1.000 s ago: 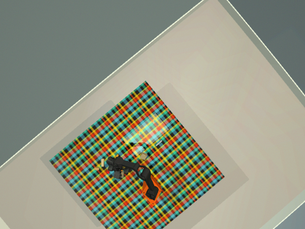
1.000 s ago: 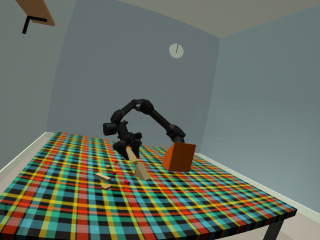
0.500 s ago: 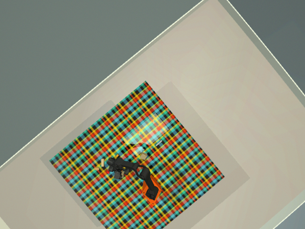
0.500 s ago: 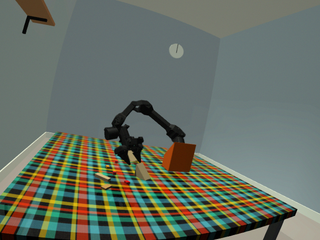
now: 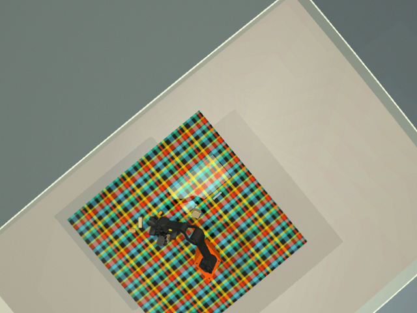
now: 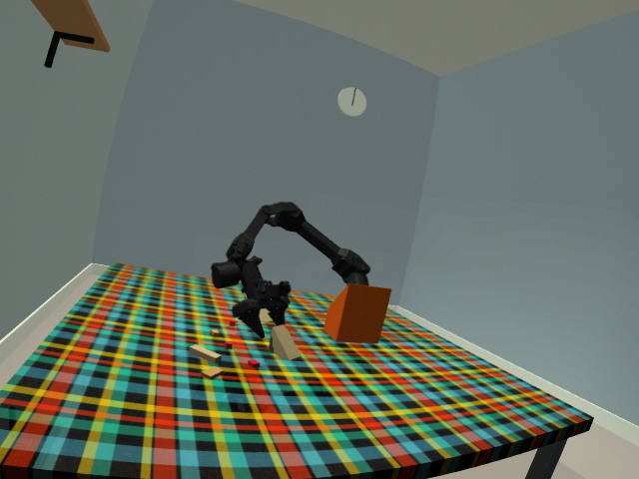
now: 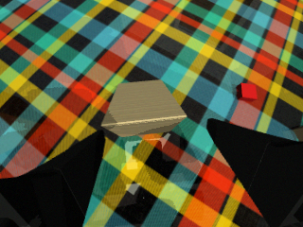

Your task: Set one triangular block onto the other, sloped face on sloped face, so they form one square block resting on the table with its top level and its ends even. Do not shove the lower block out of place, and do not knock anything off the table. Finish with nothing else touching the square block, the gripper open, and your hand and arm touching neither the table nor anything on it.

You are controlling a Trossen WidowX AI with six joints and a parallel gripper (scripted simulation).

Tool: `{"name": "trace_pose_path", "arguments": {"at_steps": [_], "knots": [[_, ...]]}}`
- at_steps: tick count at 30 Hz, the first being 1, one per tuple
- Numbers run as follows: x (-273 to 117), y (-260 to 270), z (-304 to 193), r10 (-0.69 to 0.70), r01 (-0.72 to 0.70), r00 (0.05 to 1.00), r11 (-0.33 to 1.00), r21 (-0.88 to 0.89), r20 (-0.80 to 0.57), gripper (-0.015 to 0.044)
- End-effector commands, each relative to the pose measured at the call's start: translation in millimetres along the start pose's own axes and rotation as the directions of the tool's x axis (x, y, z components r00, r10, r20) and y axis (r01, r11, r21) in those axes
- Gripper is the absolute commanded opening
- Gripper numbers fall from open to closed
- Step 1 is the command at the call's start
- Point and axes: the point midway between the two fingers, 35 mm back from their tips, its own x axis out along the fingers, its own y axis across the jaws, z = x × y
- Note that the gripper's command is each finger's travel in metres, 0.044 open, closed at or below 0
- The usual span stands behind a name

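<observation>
One triangular block point(image 5: 167, 238) point(image 6: 285, 344) point(image 7: 147, 101) rests on the checked table, its sloped face visible in the exterior view. The arm partly covers it in the top view. The other triangular block point(image 5: 196, 213) point(image 6: 265, 314) stands apart, farther back in the exterior view, partly behind the gripper. My gripper point(image 6: 272, 330) point(image 7: 156, 129) is wide open and empty, low above the first block. In the wrist view that block lies ahead of and between the fingertips. Whether a finger touches it cannot be told.
A pale plank point(image 5: 140, 222) point(image 6: 205, 352) and a flat tan piece point(image 5: 132, 230) point(image 6: 212, 372) lie near the gripper. Small red cubes point(image 6: 229, 344) point(image 6: 253, 363) point(image 7: 248, 92) and an orange cube point(image 5: 160, 212) point(image 6: 215, 332) lie around. A thin grey strip point(image 5: 217, 195) lies beyond the other block.
</observation>
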Motion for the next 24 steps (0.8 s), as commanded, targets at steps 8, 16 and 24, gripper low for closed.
{"name": "trace_pose_path", "arguments": {"at_steps": [8,16,24], "knots": [[19.9,5.0,1.1,0.008,-0.008,1.0,1.0,-0.005,-0.002,0.044],[32.6,7.7,1.7,0.008,-0.008,1.0,1.0,-0.005,-0.002,0.044],[42.6,10.2,2.3,0.009,-0.009,1.0,1.0,-0.005,-0.001,0.044]]}}
